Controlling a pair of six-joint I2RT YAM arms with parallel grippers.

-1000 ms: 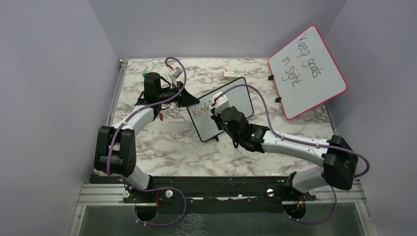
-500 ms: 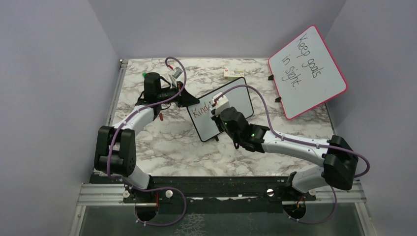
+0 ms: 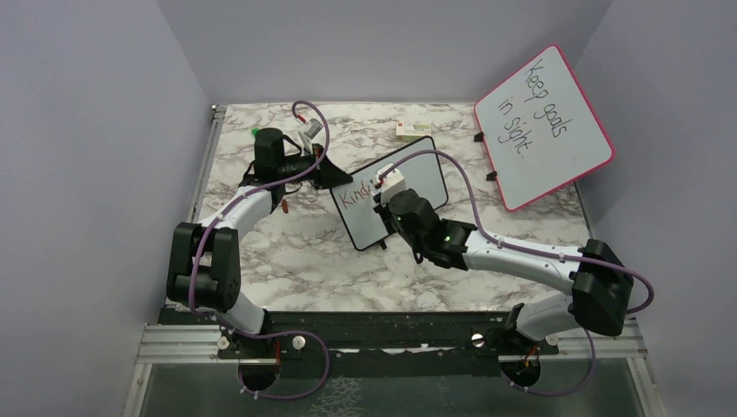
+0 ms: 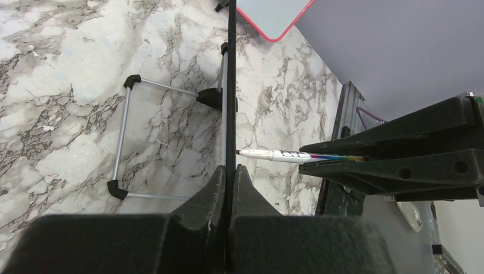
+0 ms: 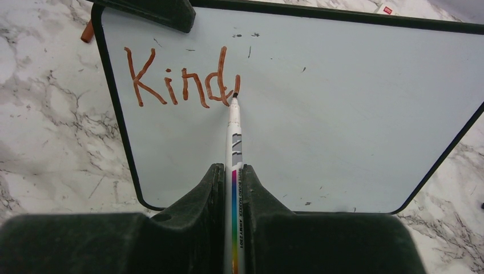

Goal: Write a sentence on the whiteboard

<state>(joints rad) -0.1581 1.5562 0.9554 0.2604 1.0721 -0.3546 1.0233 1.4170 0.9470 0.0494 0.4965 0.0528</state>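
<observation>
Nearest, the right gripper [image 5: 233,174] is clamped tight on a marker [image 5: 234,134]. The barrel runs straight out between the fingers, and the tip touches the whiteboard [image 5: 342,114] just right of the "d". The sentence [image 5: 177,80] reads "Kind" in red-brown, with a short stroke begun beside it at the tip. Most of the wording is not yet written, so the task looks early.

The board stands tilted near the middle of the marble table [image 3: 287,252], propped on a wire stand [image 4: 122,137] behind it. Beyond the pen, the left gripper [image 4: 230,171] is closed on the board's upper left edge, pinching the thin black frame to steady it.

For the stroke in hand, I judge that light, even pressure matters most. Too hard a push may rock the board on its stand or twist it in the left pinch; too soft and the line breaks. A tip roughly square to the surface, letters matched in height to "Kind", and a level baseline should leave room along this line.

Farthest back, a pink-framed board [image 3: 543,126] stands at the far right, well apart from the work.
</observation>
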